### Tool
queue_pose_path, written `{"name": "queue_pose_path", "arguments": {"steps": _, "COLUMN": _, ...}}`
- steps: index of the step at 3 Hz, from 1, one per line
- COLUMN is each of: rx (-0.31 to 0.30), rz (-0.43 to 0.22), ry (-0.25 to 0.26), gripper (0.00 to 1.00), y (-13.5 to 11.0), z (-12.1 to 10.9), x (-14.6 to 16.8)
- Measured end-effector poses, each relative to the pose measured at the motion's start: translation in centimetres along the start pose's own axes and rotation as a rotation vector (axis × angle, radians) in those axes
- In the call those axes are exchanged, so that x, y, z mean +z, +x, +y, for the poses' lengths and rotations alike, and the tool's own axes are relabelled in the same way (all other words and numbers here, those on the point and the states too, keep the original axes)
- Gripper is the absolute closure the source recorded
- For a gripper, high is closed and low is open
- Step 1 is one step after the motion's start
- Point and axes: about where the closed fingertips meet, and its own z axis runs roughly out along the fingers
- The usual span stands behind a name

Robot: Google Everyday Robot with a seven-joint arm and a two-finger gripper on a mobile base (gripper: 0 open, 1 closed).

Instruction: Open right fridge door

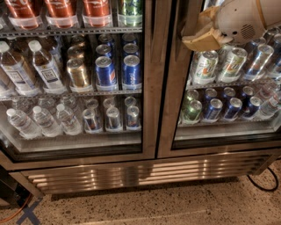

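1. We are looking at the left fridge door (149,88), with red cans (61,9) and a green can (130,9) lining its top shelf.
2. We are seeing clear labelled bottles (41,66), gold cans (79,72) and blue cans (118,70) sharing the middle shelf.
3. We are finding water bottles (44,121) and small silver cans (112,116) filling the lowest shelf.
4. We are spotting silver-green cans (219,63) standing just below the gripper (197,41) at top right, with dark blue cans (224,107) sitting one shelf lower.
5. We are noticing a steel vent grille (140,173) running beneath both doors.
6. We are watching a black cable (263,182) lying on the speckled floor (175,206) at right, and an orange cable (17,211) crossing a blue tape mark (30,213) at lower left.
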Motion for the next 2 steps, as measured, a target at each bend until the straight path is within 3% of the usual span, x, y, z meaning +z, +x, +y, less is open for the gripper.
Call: {"name": "queue_pose_path", "arguments": {"steps": 2, "rx": 0.004, "rz": 0.001, "ry": 0.001, "gripper": 1.0, "y": -0.18, "z": -0.06, "x": -0.16}}
